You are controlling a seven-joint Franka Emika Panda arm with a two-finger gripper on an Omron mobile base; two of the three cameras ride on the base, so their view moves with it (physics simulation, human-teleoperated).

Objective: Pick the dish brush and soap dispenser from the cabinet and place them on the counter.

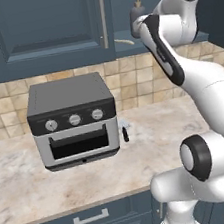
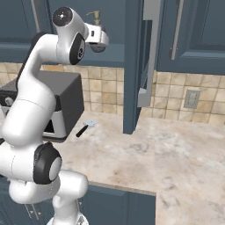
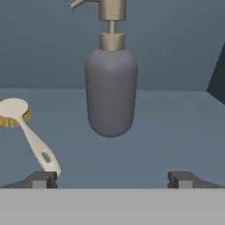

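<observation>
I see the soap dispenser (image 3: 110,90) upright on the cabinet (image 1: 37,33) shelf, the dish brush (image 3: 30,136) lying just left of it. My hand (image 3: 112,179) faces the dispenser, fingers spread, holding nothing.

The arm is raised high and bent forward; the gripper (image 3: 112,179) has its fingers spread fully apart, holding nothing.
</observation>
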